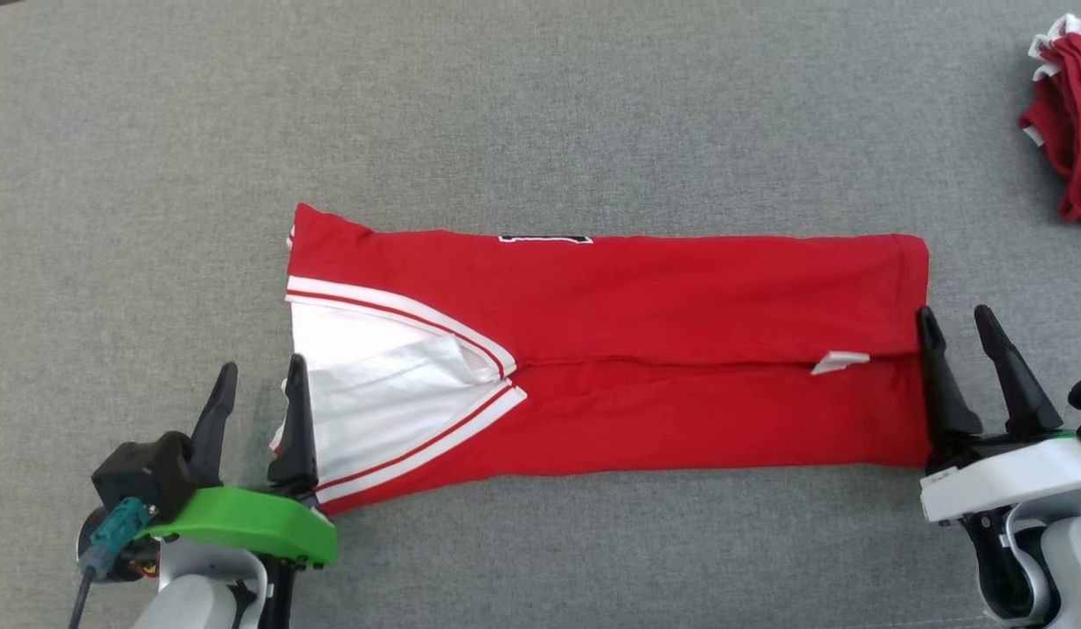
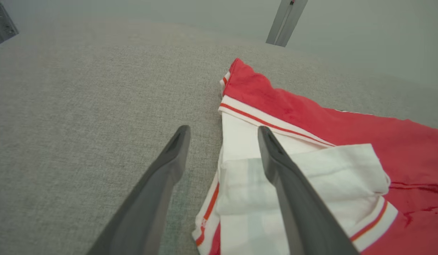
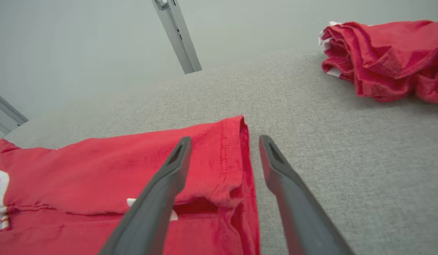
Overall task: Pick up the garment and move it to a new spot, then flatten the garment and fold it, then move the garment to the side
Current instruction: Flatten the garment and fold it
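Left hand (image 1: 262, 363) and right hand (image 1: 953, 312), dark and two-fingered, are both released, grasping nothing. Grey fabric bench (image 1: 540, 114) carries the long folded red-and-white garment (image 1: 680, 297); hands straddle its collar and hem ends. Crumpled red cloth pile (image 1: 1069, 122) lies well apart from it.

The garment (image 1: 610, 349) lies stretched left to right across the middle of the surface (image 1: 540, 114). The left gripper (image 1: 262, 363) sits at its left end and the right gripper (image 1: 953, 312) at its right end, each with one finger over the cloth's edge and one beside it. Far back on the right, well apart, lies a heap of clothes (image 1: 1069, 114).
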Robot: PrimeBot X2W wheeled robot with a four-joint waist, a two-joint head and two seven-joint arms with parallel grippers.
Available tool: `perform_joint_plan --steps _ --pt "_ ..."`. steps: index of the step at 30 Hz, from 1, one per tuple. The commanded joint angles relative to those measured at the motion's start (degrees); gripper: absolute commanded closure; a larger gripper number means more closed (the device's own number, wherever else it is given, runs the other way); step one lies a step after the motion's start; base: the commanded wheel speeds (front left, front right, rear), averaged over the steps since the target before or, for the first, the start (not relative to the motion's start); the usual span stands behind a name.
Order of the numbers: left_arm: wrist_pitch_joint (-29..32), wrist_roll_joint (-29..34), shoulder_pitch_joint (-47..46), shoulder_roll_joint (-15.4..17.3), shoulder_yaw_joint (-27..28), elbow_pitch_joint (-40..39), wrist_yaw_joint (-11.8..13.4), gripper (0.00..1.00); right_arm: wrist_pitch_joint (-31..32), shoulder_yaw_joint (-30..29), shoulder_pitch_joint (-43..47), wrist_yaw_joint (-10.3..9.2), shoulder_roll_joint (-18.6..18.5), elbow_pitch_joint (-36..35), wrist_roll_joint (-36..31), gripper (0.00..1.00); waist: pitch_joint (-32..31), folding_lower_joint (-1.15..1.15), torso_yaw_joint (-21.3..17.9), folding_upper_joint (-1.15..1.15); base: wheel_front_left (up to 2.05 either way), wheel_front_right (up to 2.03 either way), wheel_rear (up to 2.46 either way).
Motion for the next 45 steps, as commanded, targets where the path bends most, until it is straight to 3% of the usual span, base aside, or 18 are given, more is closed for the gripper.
perform_joint_plan --steps 1,7,12,27,33,38,45 --pt "-0.9 1.7 -1.1 -0.7 0.5 -0.5 0.6 0.0 -0.4 -1.0 1.2 0.0 1.0 -1.9 -2.4 0.0 -0.7 0.0 0.0 0.0 0.0 0.0 0.0" --pt "-1.8 10.7 -1.5 -2.7 4.2 -4.9 2.2 0.0 -0.1 -5.2 3.5 0.0 6.1 -10.1 -10.1 0.0 -2.7 0.0 -0.9 0.0 0.0 0.0 0.0" --pt "-1.8 16.2 1.0 -3.5 6.0 -7.4 1.1 0.0 3.3 -5.6 4.6 0.0 8.1 -14.1 -14.5 0.0 -4.6 0.0 -1.4 0.0 0.0 0.0 0.0" --pt "-1.8 20.0 2.4 -5.2 7.5 -7.0 -0.3 0.0 7.6 -6.0 6.3 0.0 9.0 -18.1 -17.0 0.0 -5.0 0.0 -1.4 0.0 0.0 0.0 0.0" --pt "-1.8 20.6 -0.4 -6.5 7.2 -6.8 -1.6 0.0 9.2 -7.1 5.3 0.0 7.5 -14.3 -16.3 0.0 -1.4 0.0 -0.4 0.0 0.0 0.0 0.0" --pt "-1.8 21.4 -2.8 -7.7 7.3 -6.9 -2.9 0.0 8.5 -8.0 2.8 0.0 6.9 -6.7 -14.3 0.0 2.0 0.0 1.0 0.0 0.0 0.0 0.0" --pt "-1.8 22.9 -4.2 -9.0 8.1 -6.3 -4.0 0.0 8.7 -4.1 -1.8 0.0 5.8 4.6 -10.4 0.0 4.4 0.0 1.2 0.0 0.0 0.0 0.0"
